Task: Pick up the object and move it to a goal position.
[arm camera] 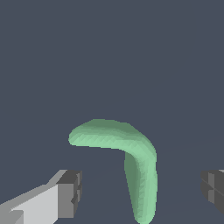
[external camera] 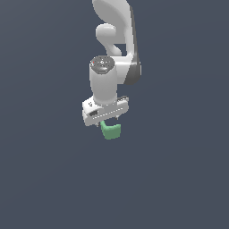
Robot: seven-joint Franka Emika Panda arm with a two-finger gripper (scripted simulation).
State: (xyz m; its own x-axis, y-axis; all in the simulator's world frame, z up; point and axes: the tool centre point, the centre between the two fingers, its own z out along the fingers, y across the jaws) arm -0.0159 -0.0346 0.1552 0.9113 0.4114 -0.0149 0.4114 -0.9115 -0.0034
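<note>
Gripper [external camera: 106, 121] spread wide, pinching nothing. Green object [external camera: 111, 130] directly below, just toward exterior view's right of centre; in wrist view [arm camera: 131, 153] between the fingers [arm camera: 70, 192], touching neither.

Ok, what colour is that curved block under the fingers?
Matte green; the small curved block shows best in the wrist view.
</note>
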